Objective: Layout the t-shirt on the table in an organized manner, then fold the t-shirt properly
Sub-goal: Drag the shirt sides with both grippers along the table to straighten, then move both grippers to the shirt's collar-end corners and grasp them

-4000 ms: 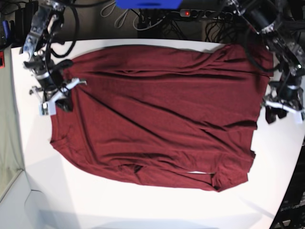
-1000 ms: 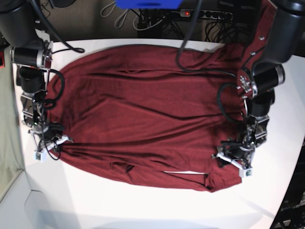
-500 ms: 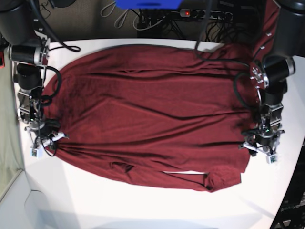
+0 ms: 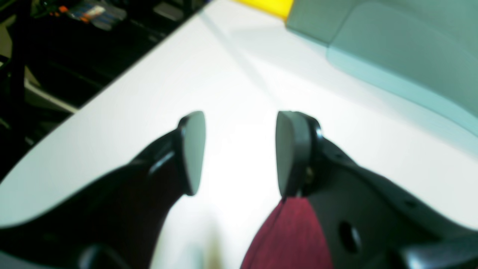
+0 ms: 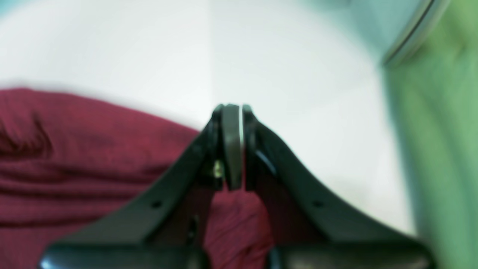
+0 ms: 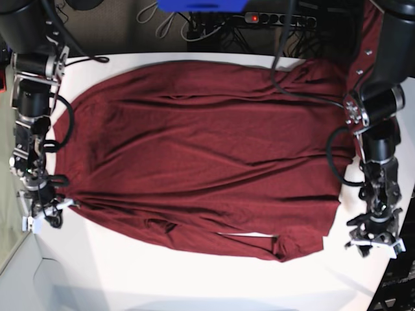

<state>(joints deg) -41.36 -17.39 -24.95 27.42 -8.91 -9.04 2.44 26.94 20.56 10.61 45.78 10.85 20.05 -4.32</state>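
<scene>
**Base view: t-shirt spread flat, no corner pinched**

Base view showed the t-shirt (image 6: 201,155) lying spread across the table (image 6: 194,278), its lower hem rumpled near the front edge. The right gripper (image 6: 40,210) sat at the garment's corner on the view's left; the left gripper (image 6: 375,238) stood over bare table just beside the opposite corner.

Left wrist view showed the left gripper (image 4: 239,151) with jaws parted and nothing between them, the fabric (image 4: 289,235) just behind one finger (image 4: 289,149).

Right wrist view showed the right gripper (image 5: 232,147) shut and empty above the t-shirt's edge (image 5: 93,149).
</scene>
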